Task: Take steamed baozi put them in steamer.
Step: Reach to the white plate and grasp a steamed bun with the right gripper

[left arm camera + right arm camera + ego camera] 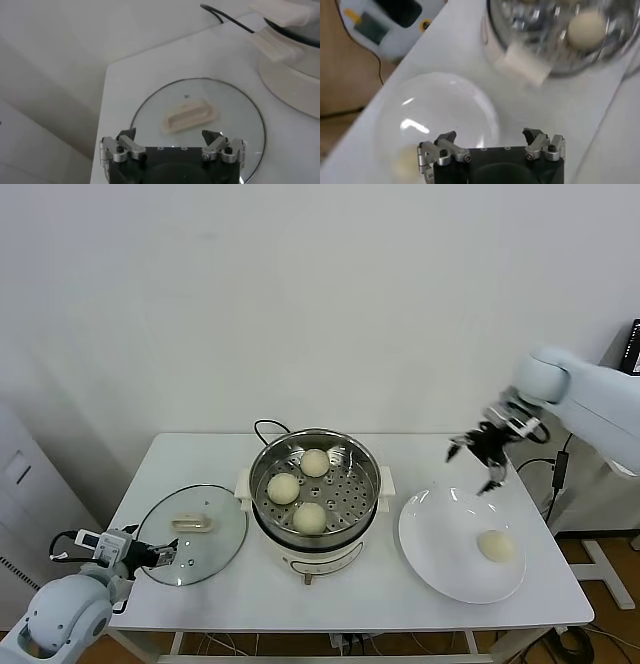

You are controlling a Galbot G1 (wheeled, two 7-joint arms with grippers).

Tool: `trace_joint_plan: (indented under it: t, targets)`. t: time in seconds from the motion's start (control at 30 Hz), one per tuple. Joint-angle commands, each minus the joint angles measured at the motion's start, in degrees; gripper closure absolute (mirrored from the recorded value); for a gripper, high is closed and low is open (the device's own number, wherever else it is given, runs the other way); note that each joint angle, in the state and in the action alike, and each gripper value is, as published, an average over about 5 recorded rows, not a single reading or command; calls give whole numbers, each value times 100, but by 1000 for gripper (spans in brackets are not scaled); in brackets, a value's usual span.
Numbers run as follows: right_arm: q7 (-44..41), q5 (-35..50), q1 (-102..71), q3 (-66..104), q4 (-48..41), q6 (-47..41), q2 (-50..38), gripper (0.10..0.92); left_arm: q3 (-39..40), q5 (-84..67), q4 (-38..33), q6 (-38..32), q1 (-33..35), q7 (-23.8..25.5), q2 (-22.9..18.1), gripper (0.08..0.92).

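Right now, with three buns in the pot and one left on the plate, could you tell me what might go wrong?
1. The last baozi is smooth and round on a flat white plate; the open right gripper, above the plate's far edge, might nudge it into rolling.
2. Three buns already fill much of the steamer tray, so the fourth could land on one.
3. The left gripper waits at the glass lid.

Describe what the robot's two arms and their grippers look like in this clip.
Both arms have smooth, rounded white shells. The right gripper is black with dark fingers. The left gripper is also black, with a small white box bearing a dark mark and black cables at its wrist. The wrist views show black bodies with silver metal finger mounts and dark tips.
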Motion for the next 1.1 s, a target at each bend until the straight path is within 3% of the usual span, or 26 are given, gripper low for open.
trace_joint_plan:
  t: [0.03, 0.9, 1.1]
  targets:
    - [240, -277, -1312, 620, -203, -476, -759, 203, 6, -1, -2, 39, -12, -5, -10, 177]
    - [801, -1350, -2898, 1999, -1084, -410, -31, 203, 22, 8, 23, 29, -23, -10, -31, 177]
    - [929, -1500, -3049, 2193, -1139, -504, 35, 268, 36, 13, -2, 36, -33, -14, -66, 177]
